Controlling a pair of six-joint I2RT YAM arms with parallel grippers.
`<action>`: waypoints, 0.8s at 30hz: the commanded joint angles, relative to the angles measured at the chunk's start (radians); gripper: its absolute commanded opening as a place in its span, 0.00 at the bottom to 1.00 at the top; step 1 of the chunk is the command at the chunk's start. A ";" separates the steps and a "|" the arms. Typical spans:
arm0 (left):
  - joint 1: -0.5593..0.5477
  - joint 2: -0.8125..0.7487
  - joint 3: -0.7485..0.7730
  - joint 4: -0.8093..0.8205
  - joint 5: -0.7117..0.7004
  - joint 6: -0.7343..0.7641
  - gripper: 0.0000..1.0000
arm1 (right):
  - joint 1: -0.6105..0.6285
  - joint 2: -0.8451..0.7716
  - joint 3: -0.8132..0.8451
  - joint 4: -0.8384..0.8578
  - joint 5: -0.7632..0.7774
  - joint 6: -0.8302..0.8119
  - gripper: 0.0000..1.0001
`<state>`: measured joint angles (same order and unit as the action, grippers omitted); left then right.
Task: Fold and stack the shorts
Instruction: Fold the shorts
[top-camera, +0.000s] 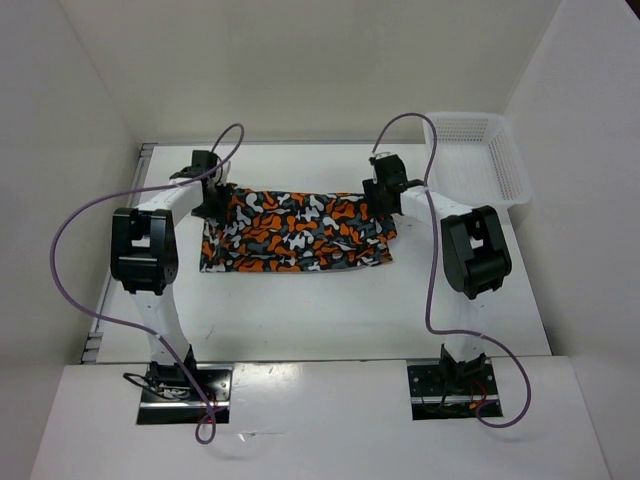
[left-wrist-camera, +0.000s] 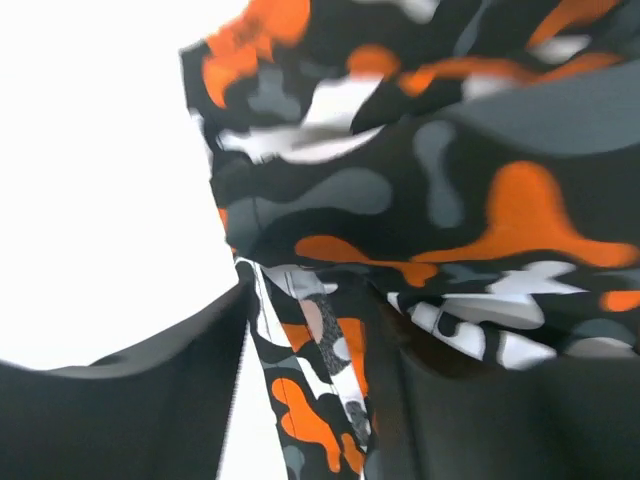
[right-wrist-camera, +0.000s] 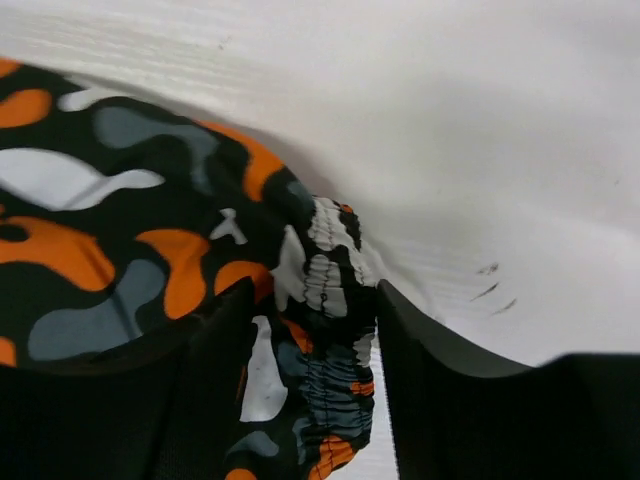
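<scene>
The shorts (top-camera: 297, 230), in an orange, grey, white and black blotch print, lie as a wide flat band across the middle of the table. My left gripper (top-camera: 212, 198) is at their far left corner. In the left wrist view it (left-wrist-camera: 310, 300) is open around a hem strip of the shorts (left-wrist-camera: 420, 180), and the rest of the fabric hangs just past the fingers. My right gripper (top-camera: 378, 190) is at the far right corner. In the right wrist view it (right-wrist-camera: 315, 300) is open around the gathered elastic waistband (right-wrist-camera: 335, 330) of the shorts (right-wrist-camera: 110, 230).
A white mesh basket (top-camera: 480, 160) stands at the table's far right, just beyond my right arm. White walls close in the table on the left, back and right. Purple cables loop over both arms.
</scene>
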<state>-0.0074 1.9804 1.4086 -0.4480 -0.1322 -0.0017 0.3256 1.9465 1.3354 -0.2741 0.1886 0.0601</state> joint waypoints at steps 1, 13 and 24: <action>-0.011 0.005 0.121 -0.043 -0.046 0.002 0.59 | 0.013 0.008 0.121 0.009 -0.145 -0.206 0.61; -0.136 -0.227 -0.031 -0.199 -0.008 0.002 0.64 | 0.013 -0.158 0.134 -0.177 -0.299 -0.454 0.73; -0.164 -0.299 -0.253 -0.158 -0.024 0.002 0.63 | 0.122 -0.262 -0.060 -0.341 -0.324 -0.759 0.64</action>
<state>-0.1749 1.7145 1.1893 -0.6434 -0.1287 -0.0029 0.4145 1.7405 1.3148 -0.5446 -0.1139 -0.5987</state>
